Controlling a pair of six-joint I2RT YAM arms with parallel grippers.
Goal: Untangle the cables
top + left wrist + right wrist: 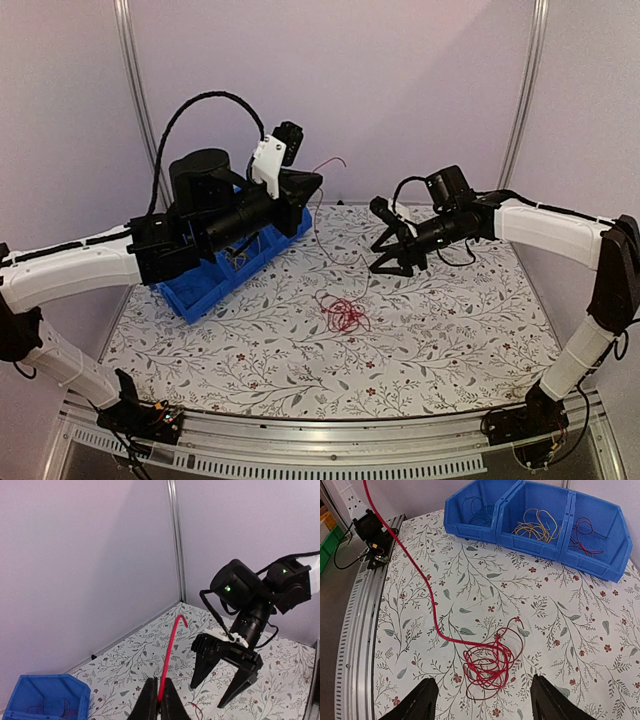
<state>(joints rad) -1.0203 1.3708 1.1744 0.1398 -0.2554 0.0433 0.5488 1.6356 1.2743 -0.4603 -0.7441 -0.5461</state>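
- Walls [400,80] were plain pale lilac panels, evenly lit.
- Slim aluminium posts [137,90] stood at both back corners.
- Table [450,340] wore a white cover printed with grey leaves and small red flowers.
- A slotted metal rail [330,452] ran along its near edge.
- Grey floor [327,655] showed beyond the rail, with a green crate [330,539] at the frame edge.

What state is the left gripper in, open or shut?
Shut. The left gripper pinches the red cable, which rises from between its closed tips.
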